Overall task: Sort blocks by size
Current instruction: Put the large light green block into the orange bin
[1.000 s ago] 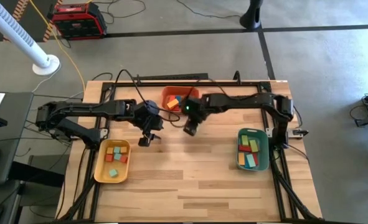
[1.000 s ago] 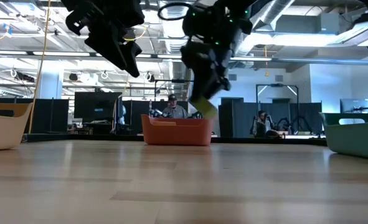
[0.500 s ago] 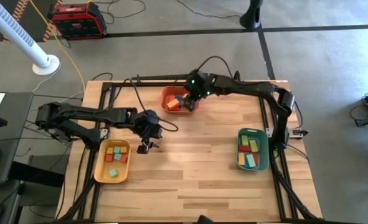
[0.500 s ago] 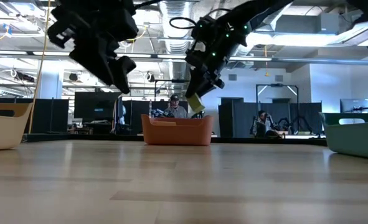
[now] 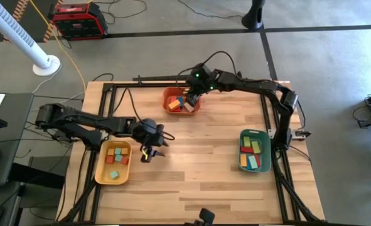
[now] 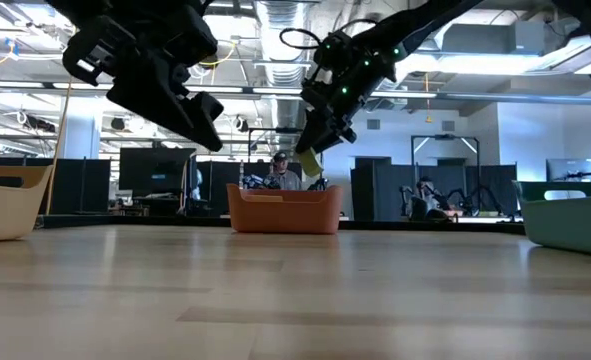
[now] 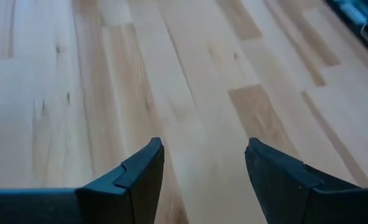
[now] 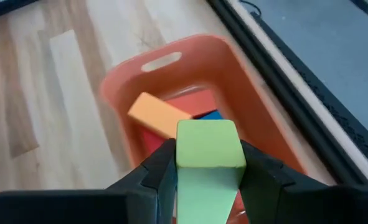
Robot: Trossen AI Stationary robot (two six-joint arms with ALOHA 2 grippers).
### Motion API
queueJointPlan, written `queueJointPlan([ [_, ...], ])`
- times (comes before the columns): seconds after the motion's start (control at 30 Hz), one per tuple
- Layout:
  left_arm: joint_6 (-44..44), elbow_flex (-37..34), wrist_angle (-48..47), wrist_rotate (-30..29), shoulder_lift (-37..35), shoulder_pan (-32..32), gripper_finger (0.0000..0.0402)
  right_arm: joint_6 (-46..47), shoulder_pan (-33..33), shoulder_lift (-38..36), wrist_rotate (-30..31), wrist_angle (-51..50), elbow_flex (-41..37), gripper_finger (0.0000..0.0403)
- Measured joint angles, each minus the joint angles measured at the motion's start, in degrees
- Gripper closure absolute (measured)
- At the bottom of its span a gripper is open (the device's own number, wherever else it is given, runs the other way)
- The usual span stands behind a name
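My right gripper [image 5: 189, 100] hangs over the orange tray [image 5: 170, 95] at the table's far edge, shut on a pale green block [image 8: 208, 149]. The block also shows in the low view [image 6: 311, 166], above the tray [image 6: 283, 212]. Orange [image 8: 155, 113], red and blue blocks lie inside the tray [image 8: 171, 59]. My left gripper [image 5: 149, 153] is open over bare wood just right of the yellow tray [image 5: 100, 164]. Nothing sits between its fingers [image 7: 203, 149]. My right gripper pinches the pale green block by two opposite sides [image 8: 180, 158] between its two fingers. The block's free end sticks out past the fingertips. The fingers slant downward toward the table's left side. The block is lifted clear, above the orange tray's inside.
The yellow tray holds several small cubes [image 5: 114, 157]. A green tray [image 5: 264, 150] with several longer blocks stands at the right. Bare wooden tabletop [image 5: 198, 176] lies between the trays. The black frame rail [image 8: 283, 81] runs behind the orange tray.
My right gripper has carried the green block from over the table's middle toward the far edge, and it now hangs over the orange tray. My left gripper has sunk and drifted toward the near edge, beside the yellow tray, with its fingers still open.
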Motion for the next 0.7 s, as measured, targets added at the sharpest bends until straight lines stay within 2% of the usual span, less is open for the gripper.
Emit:
queueJointPlan([
  [0.17, -2.9, -2.6, 6.4, 0.0, 0.0, -1.7, 0.0186, 0.0, -1.3, 2.7, -1.1, 0.3, 0.0, 0.0241],
  [0.37, -4.8, -2.6, 8.7, -0.9, 0.0, -3.8, 0.0186, 0.1, -1.3, 6.4, -2.6, 0.6, 0.0, 0.0230],
  [0.7, -6.6, -2.6, 10.5, -2.7, 0.0, -4.2, 0.0186, -2.4, -1.1, 4.3, -2.7, 0.6, 0.0, 0.0193],
])
